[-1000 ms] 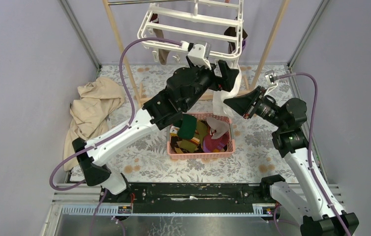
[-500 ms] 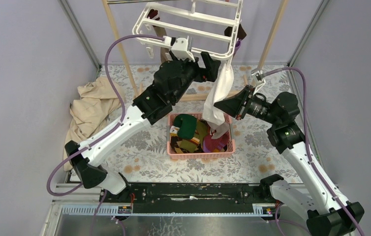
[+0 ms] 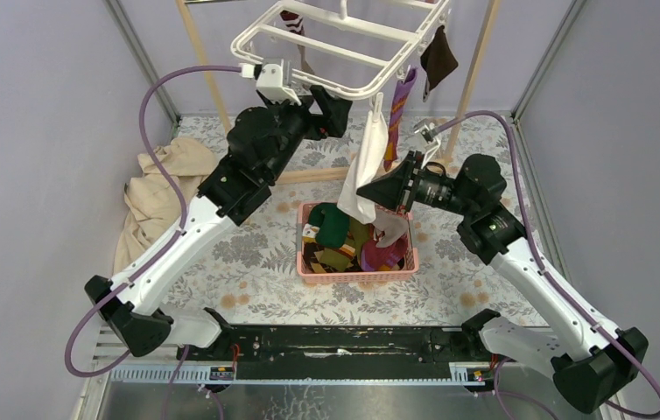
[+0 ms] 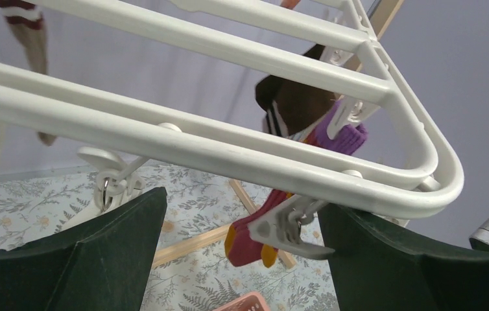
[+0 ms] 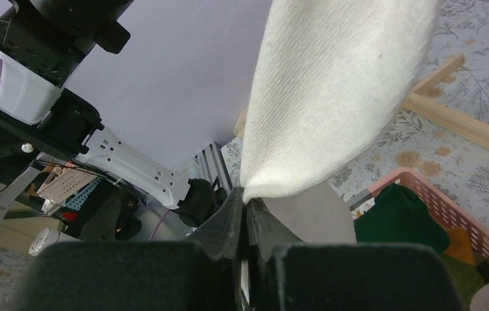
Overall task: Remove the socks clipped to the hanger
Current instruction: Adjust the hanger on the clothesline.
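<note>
Overhead, held the left pincer (image 4: 240,202) wide apart beneath the hanger (image 4: 229,155). Clamped the right pincer (image 5: 245,201) on the tip of a white sock (image 5: 333,97).

top view | hanger (image 3: 337,48) upper centre | hanging sock (image 3: 366,166) clipped to its near rail, reaching down over basket (image 3: 357,276) at centre | sock pile (image 3: 344,241) in basket | cloth (image 3: 165,184) left of basket | left gripper (image 3: 333,103) just under near rail, left of hanging sock | right gripper (image 3: 363,189) at hanging sock's lower end, from the right
</note>
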